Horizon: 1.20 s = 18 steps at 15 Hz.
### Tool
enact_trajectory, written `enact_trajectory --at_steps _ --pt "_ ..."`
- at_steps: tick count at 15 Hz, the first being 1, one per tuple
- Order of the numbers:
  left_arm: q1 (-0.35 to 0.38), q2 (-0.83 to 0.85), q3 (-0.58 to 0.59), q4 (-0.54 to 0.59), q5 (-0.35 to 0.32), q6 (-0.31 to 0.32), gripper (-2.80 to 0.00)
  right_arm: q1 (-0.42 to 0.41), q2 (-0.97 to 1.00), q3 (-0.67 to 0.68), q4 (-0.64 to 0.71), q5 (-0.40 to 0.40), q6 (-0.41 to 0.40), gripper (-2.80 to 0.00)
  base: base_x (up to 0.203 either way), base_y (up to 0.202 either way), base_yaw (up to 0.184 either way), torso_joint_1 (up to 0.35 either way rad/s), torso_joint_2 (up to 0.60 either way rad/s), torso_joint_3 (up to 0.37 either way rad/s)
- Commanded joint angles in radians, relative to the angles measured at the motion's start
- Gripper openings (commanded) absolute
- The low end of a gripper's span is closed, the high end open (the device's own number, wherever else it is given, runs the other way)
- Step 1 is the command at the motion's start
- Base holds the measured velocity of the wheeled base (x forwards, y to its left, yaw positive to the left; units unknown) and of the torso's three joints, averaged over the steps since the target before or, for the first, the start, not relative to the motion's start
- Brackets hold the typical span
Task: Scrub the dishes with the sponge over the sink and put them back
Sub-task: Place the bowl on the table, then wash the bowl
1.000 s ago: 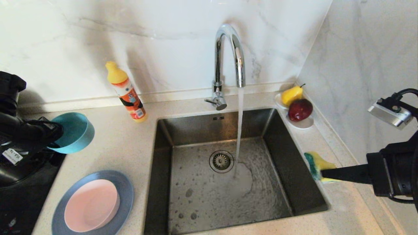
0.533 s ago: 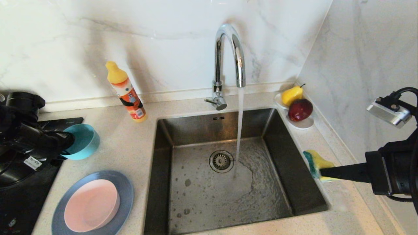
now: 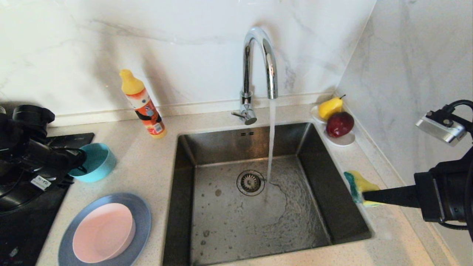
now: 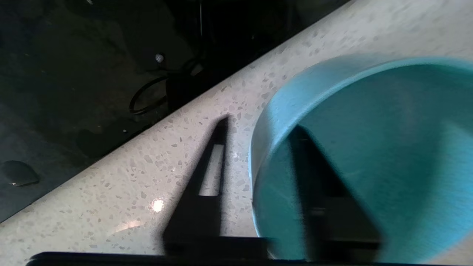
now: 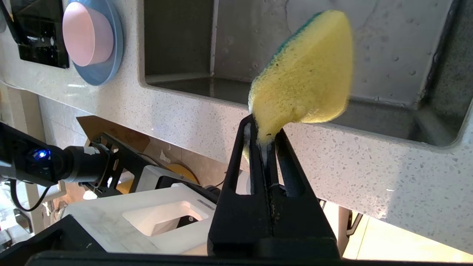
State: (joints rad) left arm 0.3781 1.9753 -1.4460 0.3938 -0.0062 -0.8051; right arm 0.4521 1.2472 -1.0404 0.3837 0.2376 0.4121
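Observation:
The teal bowl (image 3: 95,162) stands upright on the counter left of the sink (image 3: 221,229). My left gripper (image 3: 79,161) is open and straddles the bowl's near wall (image 4: 266,111), one finger inside and one outside, with a gap to the outer finger (image 4: 214,166). The pale pink bowl (image 3: 103,232) sits in the grey-blue plate (image 3: 142,214) at the front left. My right gripper (image 3: 365,196) hovers at the sink's right edge, shut on the narrow end of the yellow and green sponge (image 3: 356,184) (image 5: 306,70).
Water runs from the chrome tap (image 3: 258,62) onto the sink floor beside the drain (image 3: 250,182). An orange bottle (image 3: 143,107) stands near the back wall. A white saucer (image 3: 343,141) with pear and apple sits back right. A black cooktop (image 3: 22,229) lies at the far left.
The left arm came down and set the tilted teal bowl upright on the counter, and its jaws parted from the bowl's wall. The right arm with the sponge kept still.

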Motion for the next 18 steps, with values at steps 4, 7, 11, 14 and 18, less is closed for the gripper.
enact_trajectory --at_steps 4,7,11,14,18 --pt "0.001 -0.177 -0.006 0.012 -0.001 -0.004 0.00 0.000 -0.004 0.010 0.003 0.002 0.004 -2.80 0.000 0.000 0.000 0.000 0.00 0.000" --pt "-0.007 -0.333 -0.007 0.076 -0.001 0.018 -2.80 0.000 0.005 0.010 0.003 0.002 0.004 -2.80 0.000 0.000 0.000 0.000 0.00 0.000" --pt "-0.063 -0.497 0.013 0.320 -0.071 0.187 -2.80 0.002 0.001 0.023 0.004 0.000 0.007 -2.80 0.000 0.000 0.000 0.000 0.00 0.000" --pt "-0.098 -0.549 0.154 0.375 -0.103 0.295 -2.80 0.000 0.001 0.035 0.004 -0.004 0.010 -2.80 0.000 0.000 0.000 0.000 0.00 0.000" --pt "-0.117 -0.585 0.358 0.373 -0.099 0.390 -2.80 0.002 0.001 0.035 0.003 -0.002 0.008 -2.80 0.000 0.000 0.000 0.000 0.00 0.000"
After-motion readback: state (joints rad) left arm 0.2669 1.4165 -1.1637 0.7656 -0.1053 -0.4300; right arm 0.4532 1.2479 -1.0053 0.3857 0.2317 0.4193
